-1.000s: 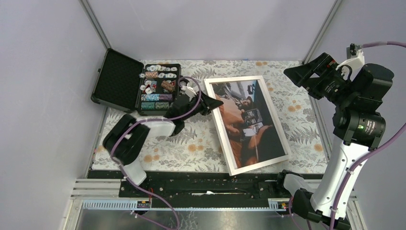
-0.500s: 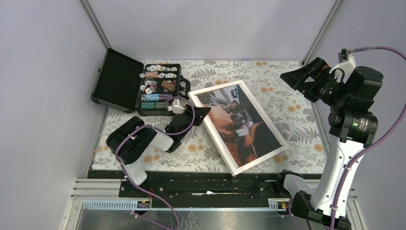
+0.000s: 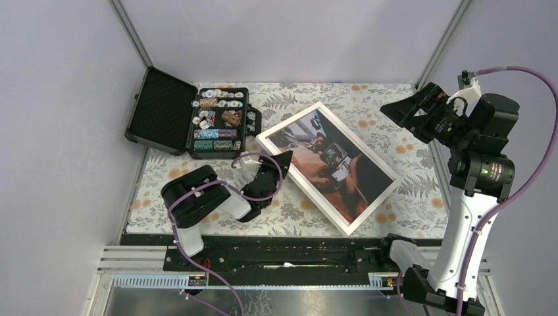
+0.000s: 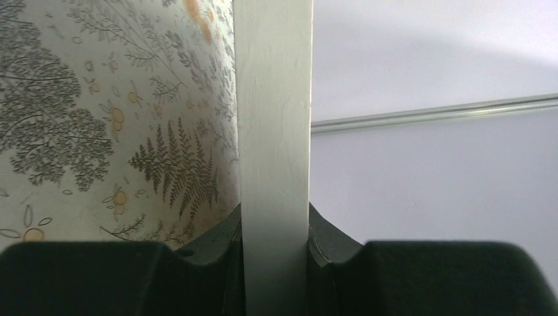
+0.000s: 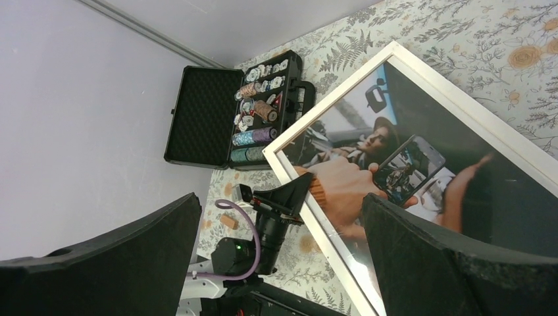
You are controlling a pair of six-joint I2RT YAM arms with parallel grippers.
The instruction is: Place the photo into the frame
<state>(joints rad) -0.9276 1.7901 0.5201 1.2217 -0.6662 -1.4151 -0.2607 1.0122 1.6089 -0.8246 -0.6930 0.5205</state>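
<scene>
Chip case (image 3: 191, 118) at far left of table (image 3: 408, 204), frame (image 3: 360, 141) right of it, mid-table, photo (image 3: 329, 164) in frame

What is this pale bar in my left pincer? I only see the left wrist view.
Observer: It is one long edge of the frame. The left pincer is shut on it, near the frame's leftmost corner in the top view.
Operator: Is anything inside the frame?
Observer: Yes, the photo shows inside it, picture side up.
Operator: Where is the right pincer?
Observer: The right pincer hangs open and empty above the right side of the table, touching nothing.
</scene>
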